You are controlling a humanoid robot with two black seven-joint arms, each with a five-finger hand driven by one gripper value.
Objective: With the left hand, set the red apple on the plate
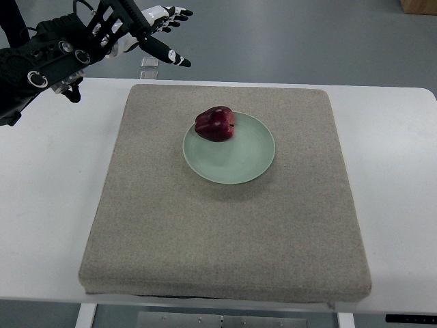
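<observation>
A dark red apple (215, 124) lies on the upper left part of a pale green plate (239, 160), overlapping its rim. The plate sits on a beige mat (225, 232). My left hand (160, 31) is raised at the top left, well away from the apple and above the table's far edge. Its fingers (167, 56) are spread and hold nothing. The black left arm enters from the left edge.
The mat covers most of a white table (48, 205). Grey floor lies beyond the far edge, with a small pale object (150, 63) on it near the hand. A wooden corner (420, 5) shows at the top right.
</observation>
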